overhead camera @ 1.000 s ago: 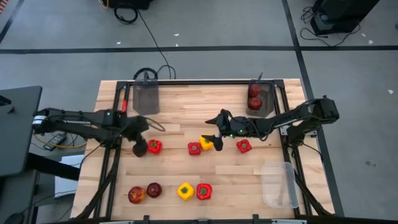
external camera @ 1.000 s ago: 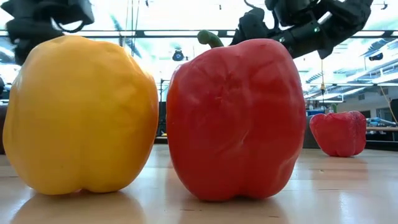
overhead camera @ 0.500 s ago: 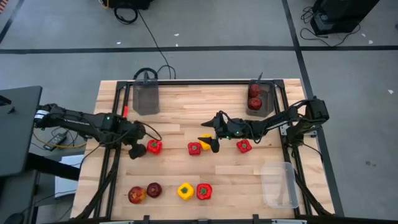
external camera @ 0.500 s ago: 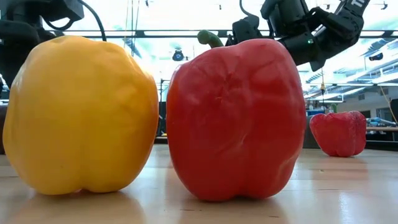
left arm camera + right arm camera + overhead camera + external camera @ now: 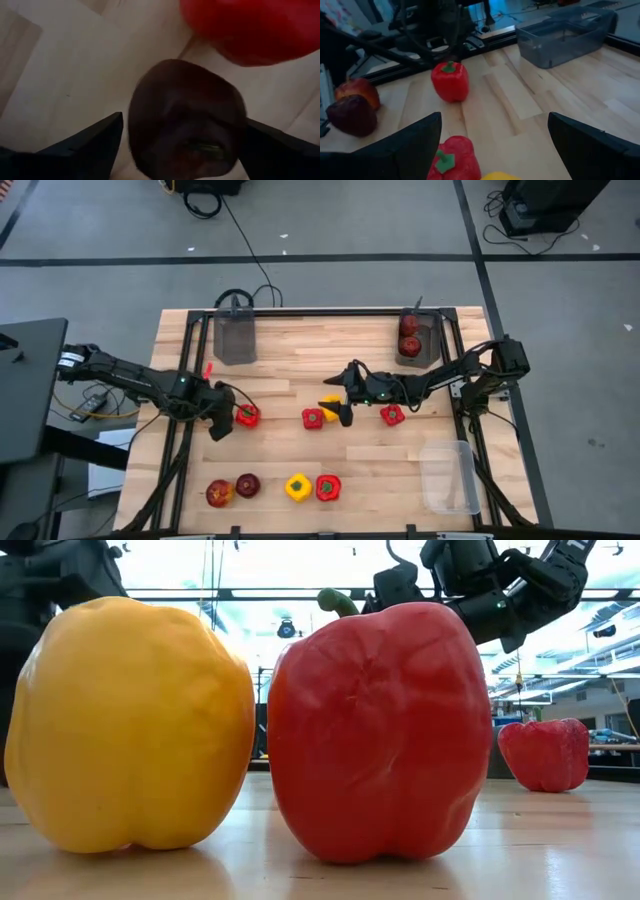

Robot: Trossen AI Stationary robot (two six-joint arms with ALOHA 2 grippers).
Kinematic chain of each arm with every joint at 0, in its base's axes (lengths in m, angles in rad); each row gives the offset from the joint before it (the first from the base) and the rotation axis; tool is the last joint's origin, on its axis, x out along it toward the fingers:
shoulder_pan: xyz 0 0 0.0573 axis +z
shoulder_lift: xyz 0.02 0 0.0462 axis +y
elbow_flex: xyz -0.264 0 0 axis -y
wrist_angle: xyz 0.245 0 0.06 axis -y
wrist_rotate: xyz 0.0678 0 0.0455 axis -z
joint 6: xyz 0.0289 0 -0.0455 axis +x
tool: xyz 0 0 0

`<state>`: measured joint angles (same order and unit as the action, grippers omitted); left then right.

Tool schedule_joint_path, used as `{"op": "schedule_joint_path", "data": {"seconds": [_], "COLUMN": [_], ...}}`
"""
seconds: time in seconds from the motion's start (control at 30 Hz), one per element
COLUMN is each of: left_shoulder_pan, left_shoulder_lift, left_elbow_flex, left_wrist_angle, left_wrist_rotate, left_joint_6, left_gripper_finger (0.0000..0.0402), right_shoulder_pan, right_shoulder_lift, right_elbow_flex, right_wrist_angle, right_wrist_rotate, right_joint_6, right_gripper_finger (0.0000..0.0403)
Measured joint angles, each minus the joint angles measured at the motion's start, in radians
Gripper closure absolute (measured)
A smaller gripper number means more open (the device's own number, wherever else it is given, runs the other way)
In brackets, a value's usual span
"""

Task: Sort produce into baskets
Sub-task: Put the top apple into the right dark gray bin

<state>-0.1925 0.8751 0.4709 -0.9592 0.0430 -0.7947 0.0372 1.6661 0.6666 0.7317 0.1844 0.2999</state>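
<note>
Fingers spread on both your grippers, nothing clamped.
L gripper (image 5: 221, 425) sits low on table (image 5: 290, 370), a dark apple (image 5: 187, 120) between its fingers, red pepper (image 5: 248, 415) just beside. R gripper (image 5: 336, 399) hovers over yellow pepper (image 5: 329, 409) mid-table; two apples lie in far-right grey bin (image 5: 417, 338).

Glossy plastic peppers (image 5: 380, 730), pale matt wood-plank tbl (image 5: 300, 370).

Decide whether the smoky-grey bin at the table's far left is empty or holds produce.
Empty: the high view shows only bare grey inside the smoky-grey rectangular plastic bin.
</note>
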Motion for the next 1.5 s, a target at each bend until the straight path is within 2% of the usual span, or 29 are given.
{"op": "schedule_joint_path", "data": {"seconds": [0.2,0.33,0.43,0.53,0.63,0.83,1.0,1.1,1.37,1.5], "left_shoulder_pan": [0.0,0.006,0.036,0.089,0.162,0.277,0.34,0.376,0.437,0.441], "left_shoulder_lift": [0.002,0.002,0.004,0.033,0.09,0.242,0.402,0.508,0.801,0.942], "left_elbow_flex": [0.051,0.147,0.236,0.318,0.385,0.448,0.47,0.525,0.83,0.989], "left_wrist_angle": [-0.005,-0.053,-0.091,-0.089,-0.091,-0.037,0.153,0.243,0.261,0.262], "left_wrist_rotate": [-0.029,-0.06,-0.133,-0.185,-0.189,-0.189,-0.119,-0.094,-0.083,-0.031], "left_joint_6": [0.029,0.077,0.132,0.227,0.321,0.47,0.619,0.695,0.897,0.994], "left_gripper_finger": [0.015,0.015,0.015,0.0145,0.0137,0.0137,0.0137,0.0136,0.0136,0.0136], "right_shoulder_pan": [0.0,0.001,0.001,0.001,0.003,0.024,0.065,0.091,0.14,0.14], "right_shoulder_lift": [0.0,-0.012,-0.061,-0.126,-0.192,-0.302,-0.386,-0.43,-0.492,-0.526], "right_elbow_flex": [0.0,-0.001,-0.001,-0.001,-0.001,-0.001,-0.001,-0.001,-0.001,-0.001], "right_wrist_angle": [-0.001,-0.023,-0.078,-0.152,-0.242,-0.412,-0.613,-0.731,-0.958,-1.109], "right_wrist_rotate": [0.033,0.031,0.035,0.083,0.143,0.22,0.349,0.418,0.451,0.488], "right_joint_6": [0.045,0.099,0.148,0.153,0.152,0.169,0.237,0.304,0.42,0.486], "right_gripper_finger": [0.003,0.003,0.003,0.003,0.003,0.003,0.003,0.003,0.003,0.003]}}
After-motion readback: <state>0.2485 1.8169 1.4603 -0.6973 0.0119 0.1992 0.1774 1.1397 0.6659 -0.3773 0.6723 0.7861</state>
